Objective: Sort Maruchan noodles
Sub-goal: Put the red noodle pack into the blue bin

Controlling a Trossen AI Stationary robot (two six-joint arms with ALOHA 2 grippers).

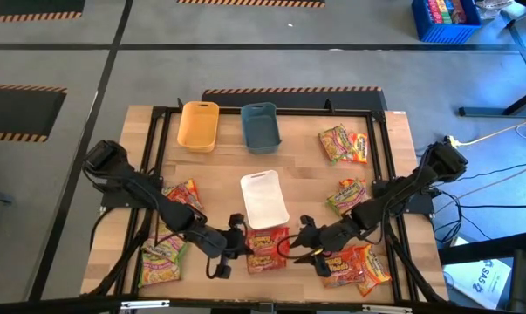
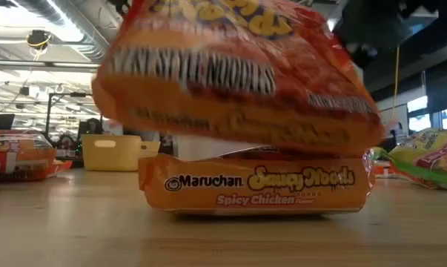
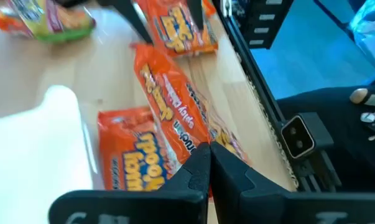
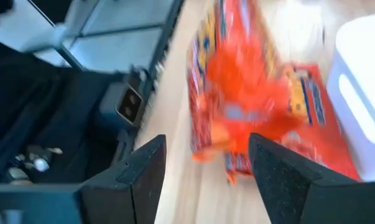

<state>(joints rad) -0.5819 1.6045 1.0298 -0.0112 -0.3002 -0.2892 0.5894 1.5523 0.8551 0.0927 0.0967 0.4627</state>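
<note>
Your left gripper (image 1: 238, 249) is sitting near the front edge of the wooden table (image 1: 306, 139), just left of centre, with its fingers (image 3: 203, 171) pressed fully together. They are pinching the edge of an orange packet (image 3: 175, 112) of Maruchan noodles, and the level camera is showing that packet (image 2: 238, 74) hanging tilted in the air above a second orange packet (image 2: 256, 185) that is lying flat on the table and reading Spicy Chicken.

Your right gripper (image 1: 308, 247) is waiting just to the right of those packets with its jaws standing apart; its own camera is showing the two dark fingers (image 4: 143, 174) with a clear gap between them and nothing held.

The other noodle packets are lying in groups around the table: two green-pink ones (image 1: 162, 257) and an orange one (image 1: 184, 196) at the front left beside your left arm, an orange pile (image 1: 358, 266) at the front right, a green-pink packet (image 1: 347, 196) with an orange one partly under it at mid right, and a pair (image 1: 343, 144) at the back right.

A white tray (image 1: 263, 199) is lying at the centre, just behind the held packet, and a yellow tray (image 1: 198, 125) and a blue tray (image 1: 260, 126) are sitting side by side along the back edge
</note>
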